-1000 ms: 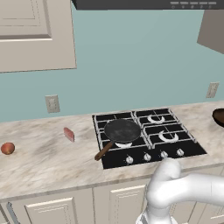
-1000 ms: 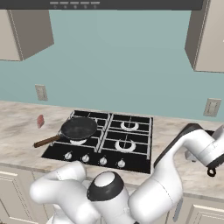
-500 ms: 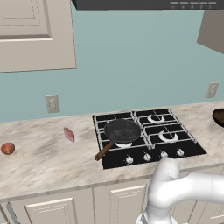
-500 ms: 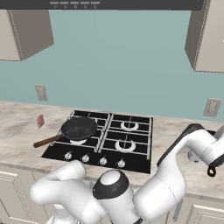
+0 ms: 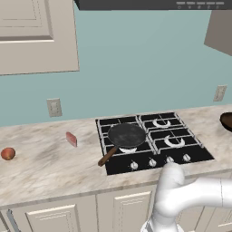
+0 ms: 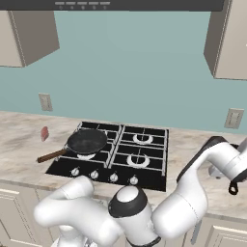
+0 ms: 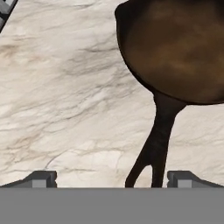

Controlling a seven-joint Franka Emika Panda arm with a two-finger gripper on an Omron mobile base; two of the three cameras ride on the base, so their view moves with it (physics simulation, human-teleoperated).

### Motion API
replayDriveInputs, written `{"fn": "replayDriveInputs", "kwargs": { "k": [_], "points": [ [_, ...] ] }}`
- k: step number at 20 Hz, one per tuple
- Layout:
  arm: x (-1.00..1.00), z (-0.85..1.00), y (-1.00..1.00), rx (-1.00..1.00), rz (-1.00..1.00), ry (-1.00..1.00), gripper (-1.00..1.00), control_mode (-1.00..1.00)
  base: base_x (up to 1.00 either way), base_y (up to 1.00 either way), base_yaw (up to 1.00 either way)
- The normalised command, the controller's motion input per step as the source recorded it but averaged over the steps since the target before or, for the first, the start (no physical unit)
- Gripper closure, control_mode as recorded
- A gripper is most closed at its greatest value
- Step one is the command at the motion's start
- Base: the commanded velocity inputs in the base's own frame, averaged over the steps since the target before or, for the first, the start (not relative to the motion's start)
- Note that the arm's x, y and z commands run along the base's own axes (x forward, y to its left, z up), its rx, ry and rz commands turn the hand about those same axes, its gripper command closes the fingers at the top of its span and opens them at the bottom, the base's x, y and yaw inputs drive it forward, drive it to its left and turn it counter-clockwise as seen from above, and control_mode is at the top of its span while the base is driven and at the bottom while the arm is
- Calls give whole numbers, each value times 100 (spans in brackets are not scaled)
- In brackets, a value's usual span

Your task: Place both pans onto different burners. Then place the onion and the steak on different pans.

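Right, the round reddish-brown shallow pan point(image 7: 177, 48) sits on the marbled beige stone counter point(image 7: 65, 96), well to the right of the black four-burner cooktop point(image 5: 154, 142); from the left base view its dark rim point(image 5: 226, 121) just peeks in at the right edge. Its dark forked handle point(image 7: 155, 144) runs down toward the two-finger gripper point(image 7: 111, 179), whose jaws stand wide apart with the handle's end between the fingertips point(image 7: 41, 178), nothing clamped. From the right base view the white arm reaches over the right end of the counter, and the handle's looped end point(image 6: 233, 188) shows just below the hand.

Over on the cooktop, the round black frying pan with the long brown wooden handle point(image 5: 127, 135) rests on the near left burner, handle point(image 5: 108, 156) pointing out toward the near left over the cooktop's edge. The two right-hand silvery ring burners point(image 5: 174, 142) lie bare under their silvery-grey grates.

Further left on the counter, the small flat pinkish-red steak slab point(image 5: 71, 138) lies near the cooktop's left side. Well beyond it, at the far left, sits the small round orange-brown onion point(image 5: 7, 153).
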Motion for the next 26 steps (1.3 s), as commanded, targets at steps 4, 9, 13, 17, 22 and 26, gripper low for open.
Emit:
{"fn": "replayDriveInputs", "kwargs": {
  "k": [4, 9, 13, 17, 22, 26],
  "points": [
    [14, -11, -12, 1, 0, 2, -100, -100, 0, 0, 0],
    [10, -11, -14, 1, 0, 2, -100, -100, 0, 0, 0],
    [10, -11, -14, 1, 0, 2, -100, -100, 0, 0, 0],
    [11, -11, -13, 1, 0, 1, -100, -100, 0, 0, 0],
    [18, -12, -11, 2, 0, 0, -100, -100, 0, 0, 0],
    [15, -13, -12, 1, 0, 0, -100, -100, 0, 0, 0]
  ]
}}
